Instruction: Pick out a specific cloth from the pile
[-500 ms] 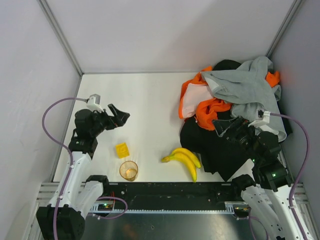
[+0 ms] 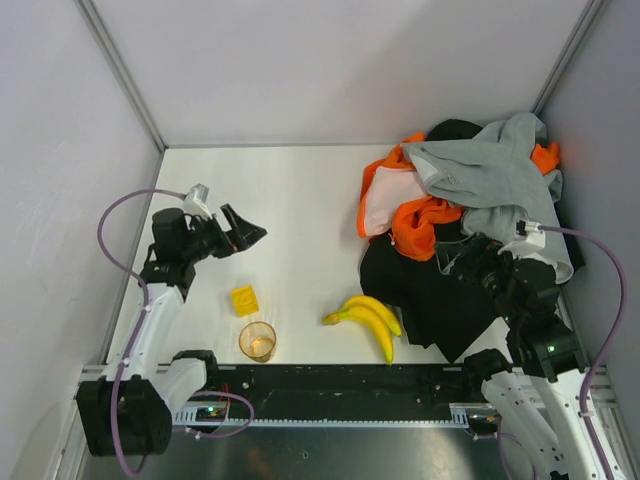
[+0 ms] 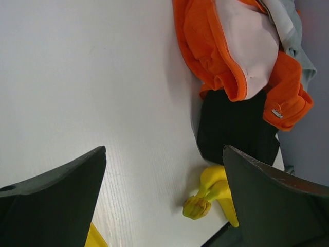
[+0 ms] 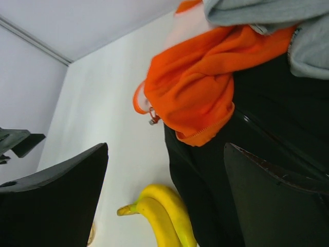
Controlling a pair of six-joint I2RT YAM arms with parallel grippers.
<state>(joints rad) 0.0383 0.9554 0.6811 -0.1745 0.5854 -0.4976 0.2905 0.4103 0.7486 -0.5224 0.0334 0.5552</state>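
Note:
The pile [image 2: 470, 215] lies at the far right: a grey garment [image 2: 490, 175] on top, a black one [image 2: 430, 290] below, and a large orange garment with pale lining [image 2: 395, 200]. A small all-orange patch [image 2: 545, 155] shows at the pile's far right edge, mostly under the grey; I cannot tell if it is the separate cloth. My right gripper [image 2: 452, 256] is open and empty, well above the black garment; its wrist view [image 4: 164, 206] shows an orange zippered fold [image 4: 195, 92]. My left gripper [image 2: 247, 233] is open and empty over the bare table, as its wrist view [image 3: 164, 206] shows.
Two bananas [image 2: 368, 320] lie by the black garment's near-left edge. A yellow block [image 2: 244, 299] and an orange cup [image 2: 257, 341] stand near the front left. White walls enclose the table [image 2: 300, 200] on three sides.
The left arm has shifted slightly to the right. The right gripper has drawn back a little to the right. The pile has not moved.

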